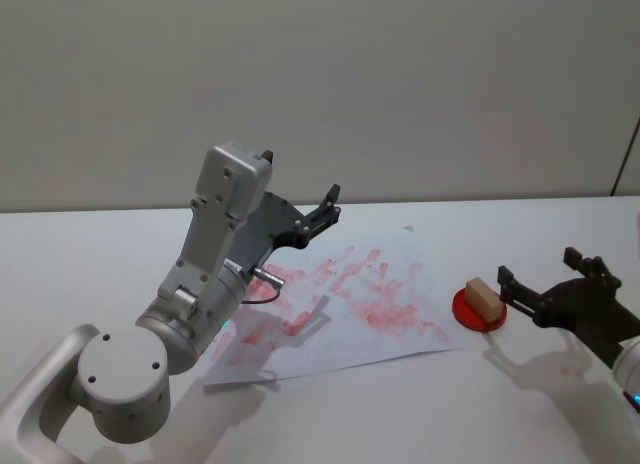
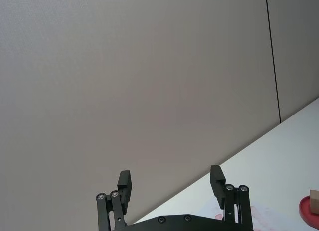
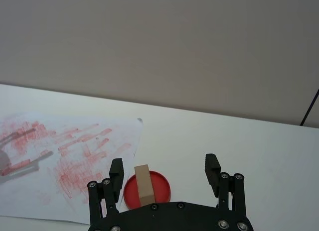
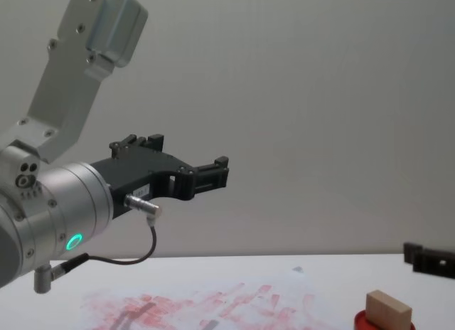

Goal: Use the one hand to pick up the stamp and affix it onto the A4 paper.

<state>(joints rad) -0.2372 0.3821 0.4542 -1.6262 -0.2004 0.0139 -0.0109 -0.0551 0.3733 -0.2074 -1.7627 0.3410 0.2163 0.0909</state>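
White tabletop [image 1: 100, 254], right edge: right gripper [image 3: 164, 165], jaws apart, just short of the stamp [image 3: 143, 183] on its ink pad [image 3: 162, 188]; straddle it squarely before closing; left gripper [image 2: 170, 177] idle, raised, jaws apart.

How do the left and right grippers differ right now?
Left gripper is raised over the A4 paper, pointing at the wall; right gripper is low by the table, pointing at the stamp on the red ink pad. Left gripper has nothing by its fingers; right gripper is close to the stamp. Both are open and empty.
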